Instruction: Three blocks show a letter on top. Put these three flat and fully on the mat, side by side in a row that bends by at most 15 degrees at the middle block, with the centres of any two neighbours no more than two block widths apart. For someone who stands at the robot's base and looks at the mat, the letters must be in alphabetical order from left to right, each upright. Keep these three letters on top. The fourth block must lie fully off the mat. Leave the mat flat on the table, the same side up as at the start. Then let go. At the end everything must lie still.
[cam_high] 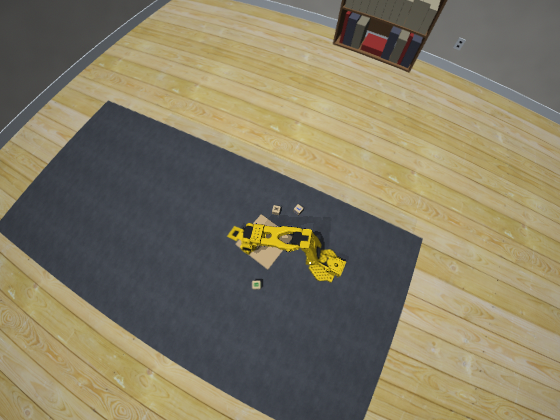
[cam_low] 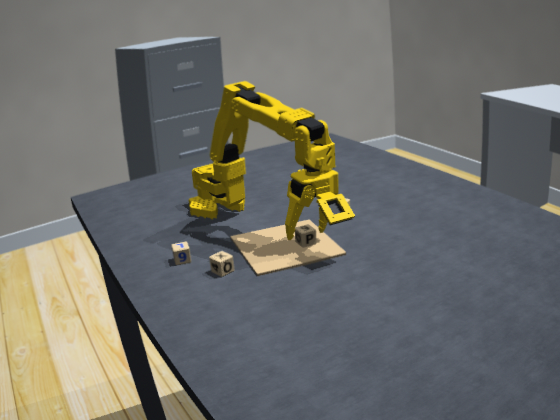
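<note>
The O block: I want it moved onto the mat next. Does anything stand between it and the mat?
Nothing visible does. The O block sits on the table just off the mat's left edge, with bare table between them.

High overhead view; nearer oblique side view
</note>
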